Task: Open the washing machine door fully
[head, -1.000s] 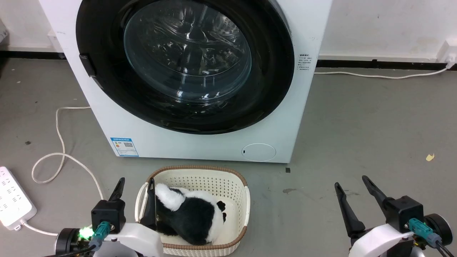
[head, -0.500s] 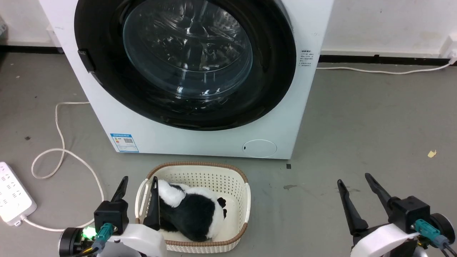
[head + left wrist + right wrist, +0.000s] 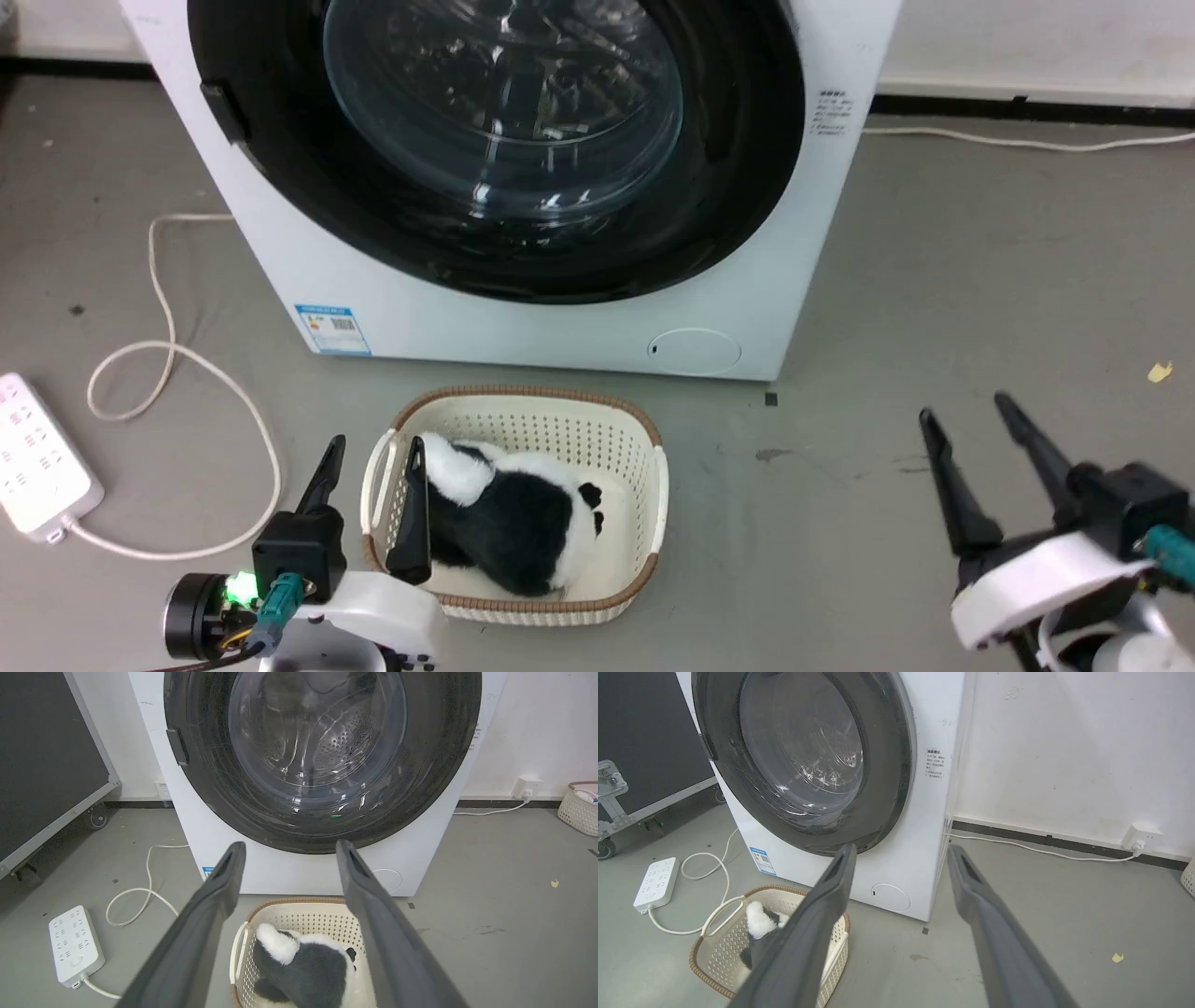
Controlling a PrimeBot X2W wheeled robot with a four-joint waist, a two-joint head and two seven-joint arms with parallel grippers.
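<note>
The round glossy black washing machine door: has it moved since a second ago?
No. The washing machine door still sits flush against the white machine front; the whole head view shifted, so the camera moved.

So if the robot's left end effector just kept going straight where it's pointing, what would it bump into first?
Most likely the washing machine door, near its lower black rim. The open left end effector points over the basket toward it, though depth is hard to judge.
</note>
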